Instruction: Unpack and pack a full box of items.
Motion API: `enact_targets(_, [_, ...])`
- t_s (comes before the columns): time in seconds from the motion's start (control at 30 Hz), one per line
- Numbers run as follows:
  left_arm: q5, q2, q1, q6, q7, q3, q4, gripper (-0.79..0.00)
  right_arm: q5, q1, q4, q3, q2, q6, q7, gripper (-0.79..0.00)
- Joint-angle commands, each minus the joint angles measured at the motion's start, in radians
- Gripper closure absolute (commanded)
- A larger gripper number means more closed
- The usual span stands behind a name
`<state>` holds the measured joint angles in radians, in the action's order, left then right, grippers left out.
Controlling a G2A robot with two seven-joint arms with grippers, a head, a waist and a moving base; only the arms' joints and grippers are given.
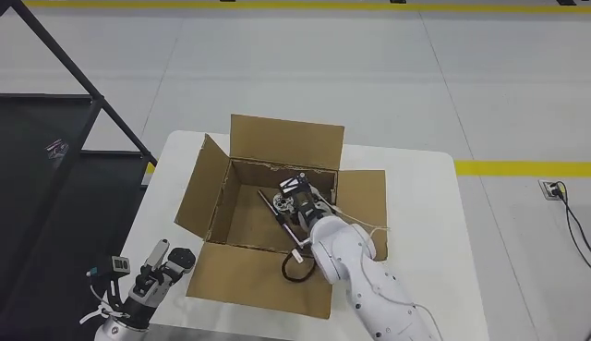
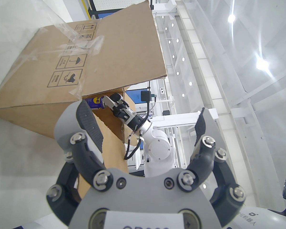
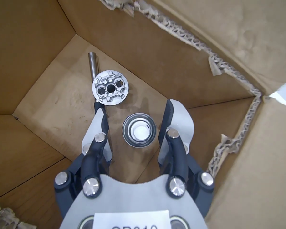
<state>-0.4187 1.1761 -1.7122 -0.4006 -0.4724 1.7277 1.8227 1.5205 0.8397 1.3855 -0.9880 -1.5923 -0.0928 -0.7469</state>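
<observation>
My right gripper [image 3: 134,104], fingers [image 3: 102,120] spread and empty, hangs inside the cardboard box [image 1: 286,142]. Straight ahead stands the spray can [image 3: 139,131], upright on the box floor, its long axis in line with my reach, its top framed between the fingers. Beside it lie a slotted metal disc [image 3: 110,87] and a steel rod [image 3: 92,63]. My left gripper [image 2: 143,109], also spread, sits outside the box; the right is nearer.

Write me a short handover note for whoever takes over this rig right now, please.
Left gripper: open, empty, beside the box over the table.
Right gripper: open, inside the box, straddling the standing spray can, not closed on it.
Metal disc and metal rod lie on the box floor.
Done: flaps open.
Left: draw the right gripper back from the can; unpacking or packing, cannot tell.
</observation>
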Motion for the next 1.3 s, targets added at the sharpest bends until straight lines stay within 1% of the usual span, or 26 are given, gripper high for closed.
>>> enact_targets(0.0, [0.000, 0.000, 0.000, 0.000, 0.000, 0.000, 0.000, -0.785, 0.003, 0.033, 0.078, -0.014, 0.004, 0.001, 0.020, -0.619])
enact_targets(0.07, [0.000, 0.000, 0.000, 0.000, 0.000, 0.000, 0.000, -0.785, -0.001, 0.079, 0.172, -0.036, 0.010, -0.003, 0.050, -0.751])
enact_targets(0.1, [0.000, 0.000, 0.001, 0.001, 0.003, 0.001, 0.001, -0.785, -0.011, 0.106, 0.222, -0.049, 0.013, -0.007, 0.070, -0.785])
enact_targets(0.17, [-0.007, 0.000, 0.008, 0.005, 0.021, 0.015, 0.008, -0.785, -0.032, 0.158, 0.312, -0.071, 0.018, -0.002, 0.107, -0.785])
enact_targets(0.27, [-0.012, 0.000, 0.025, 0.015, 0.049, 0.042, 0.008, -0.785, -0.114, 0.232, 0.422, -0.119, 0.024, 0.005, 0.166, -0.785])
enact_targets(0.43, [0.003, -0.002, 0.052, 0.039, 0.059, 0.062, 0.036, -0.785, -0.114, 0.232, 0.422, -0.119, 0.024, 0.005, 0.166, -0.785])
enact_targets(0.57, [0.046, -0.003, 0.080, 0.064, 0.057, 0.048, 0.070, -0.785, -0.113, 0.235, 0.423, -0.119, 0.024, 0.007, 0.170, -0.785])
enact_targets(0.67, [0.070, -0.002, 0.112, 0.099, 0.078, 0.022, 0.082, -0.785, -0.162, 0.277, 0.466, -0.146, 0.029, 0.047, 0.235, -0.785])
enact_targets(0.8, [0.115, -0.001, 0.139, 0.125, 0.070, -0.017, 0.105, -0.785, -0.272, 0.357, 0.550, -0.247, 0.041, 0.090, 0.284, -0.785])
enact_targets(0.9, [0.150, -0.001, 0.156, 0.149, 0.059, -0.048, 0.117, -0.785, -0.383, 0.429, 0.608, -0.344, 0.050, 0.104, 0.316, -0.785])
enact_targets(0.97, [0.181, -0.001, 0.167, 0.165, 0.052, -0.072, 0.121, -0.785, -0.482, 0.471, 0.629, -0.413, 0.055, 0.114, 0.317, -0.785])
enact_targets(1.03, [0.208, -0.001, 0.178, 0.185, 0.049, -0.096, 0.121, -0.785, -0.583, 0.492, 0.622, -0.481, 0.061, 0.126, 0.276, -0.785])
enact_targets(1.1, [0.231, 0.000, 0.190, 0.200, 0.046, -0.116, 0.116, -0.785, -0.697, 0.491, 0.592, -0.552, 0.068, 0.162, 0.209, -0.785])
enact_targets(1.17, [0.250, 0.000, 0.201, 0.215, 0.046, -0.130, 0.108, -0.785, -0.770, 0.482, 0.544, -0.616, 0.076, 0.179, 0.165, -0.785])
enact_targets(1.27, [0.269, 0.000, 0.219, 0.243, 0.036, -0.149, 0.092, -0.785, -0.884, 0.461, 0.462, -0.693, 0.087, 0.219, 0.131, -0.785])
